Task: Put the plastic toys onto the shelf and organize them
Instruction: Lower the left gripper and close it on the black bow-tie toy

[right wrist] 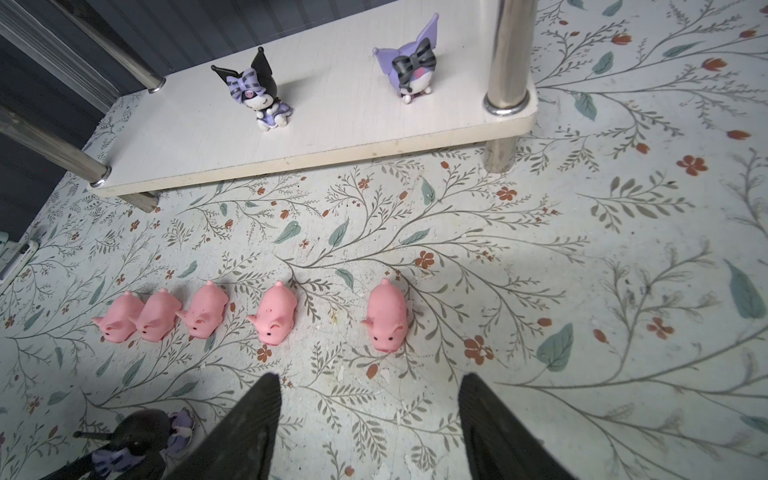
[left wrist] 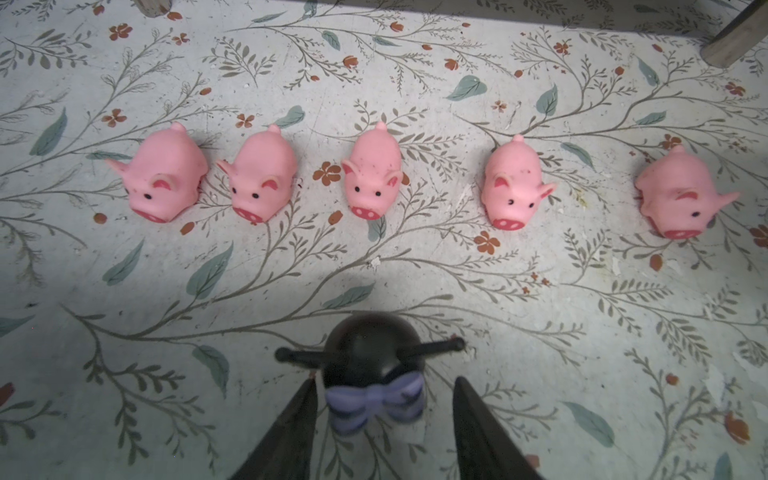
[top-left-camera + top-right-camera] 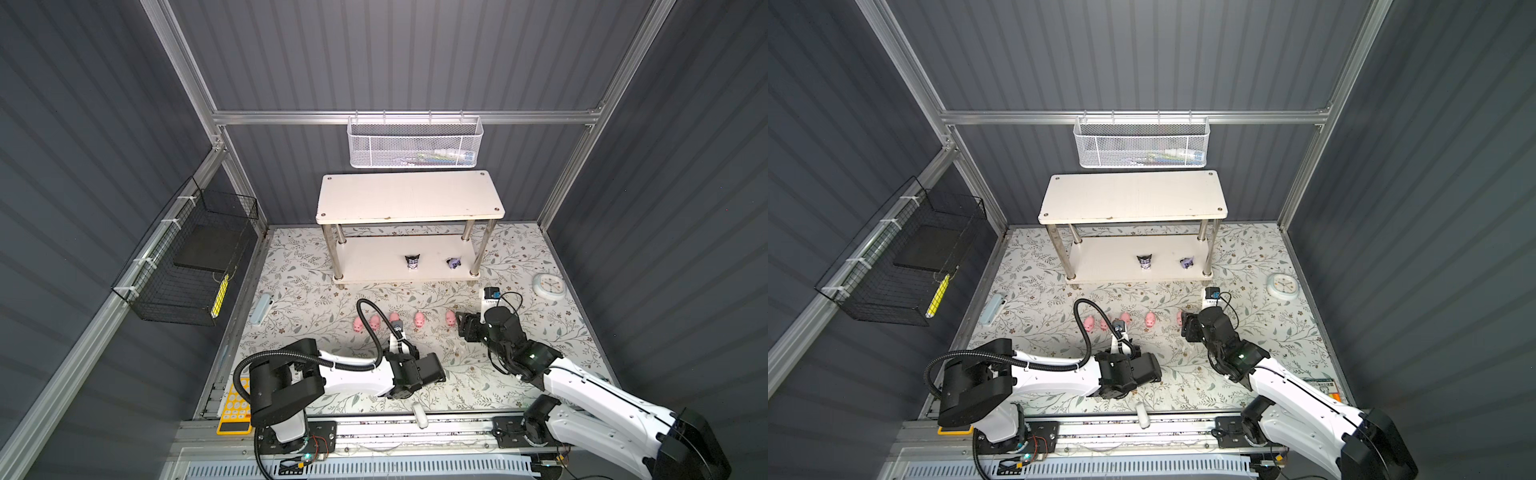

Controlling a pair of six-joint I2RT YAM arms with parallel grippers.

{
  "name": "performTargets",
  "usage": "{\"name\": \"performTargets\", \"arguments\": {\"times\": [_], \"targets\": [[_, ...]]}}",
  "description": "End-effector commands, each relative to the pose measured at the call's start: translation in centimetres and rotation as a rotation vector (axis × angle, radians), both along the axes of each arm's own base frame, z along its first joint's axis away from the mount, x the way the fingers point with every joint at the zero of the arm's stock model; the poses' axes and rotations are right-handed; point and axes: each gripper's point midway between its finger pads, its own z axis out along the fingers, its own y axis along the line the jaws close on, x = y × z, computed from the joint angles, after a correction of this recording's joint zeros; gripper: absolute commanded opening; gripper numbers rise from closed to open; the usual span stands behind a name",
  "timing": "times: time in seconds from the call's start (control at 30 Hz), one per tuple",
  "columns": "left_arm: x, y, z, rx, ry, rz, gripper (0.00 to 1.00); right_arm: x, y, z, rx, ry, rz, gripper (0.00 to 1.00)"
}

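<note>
Your left gripper (image 2: 384, 382) straddles the black figure (image 2: 365, 349), jaws partly open, not clamped. Your right gripper (image 1: 370, 376) gapes empty near a pig (image 1: 386, 316).

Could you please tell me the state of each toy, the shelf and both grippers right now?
Pigs: five upright in a row on the table.
Black figure: on the table, not yet gripped.
Left gripper: open, astride the black figure.
Right gripper: open, empty.
Shelf: top bare; two figures upright on lower board.
</note>
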Motion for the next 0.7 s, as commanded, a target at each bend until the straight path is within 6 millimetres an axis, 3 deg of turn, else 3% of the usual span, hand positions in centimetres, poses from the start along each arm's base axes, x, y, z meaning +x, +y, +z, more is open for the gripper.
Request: {"name": "performTargets", "arguments": {"times": [0.0,0.27,0.5,0.67], "targets": [[0.0,1.1,0.6,0.011,0.002,0.014,0.53,-0.1,-0.1,-0.7,0.008,0.012,-0.007,0.70],[0.0,1.0,-0.2,0.038,0.004,0.006,0.75,-0.2,0.0,-1.0,0.016,0.016,-0.004,0.70],[0.8,1.3,-0.5,0.048,-0.015,0.014,0.79,-0.2,-0.2,-1.0,0.012,0.015,-0.007,0.70],[1.5,1.3,-0.8,0.049,-0.016,0.015,0.74,-0.1,-0.1,-1.2,0.009,0.017,-0.007,0.70]]}}
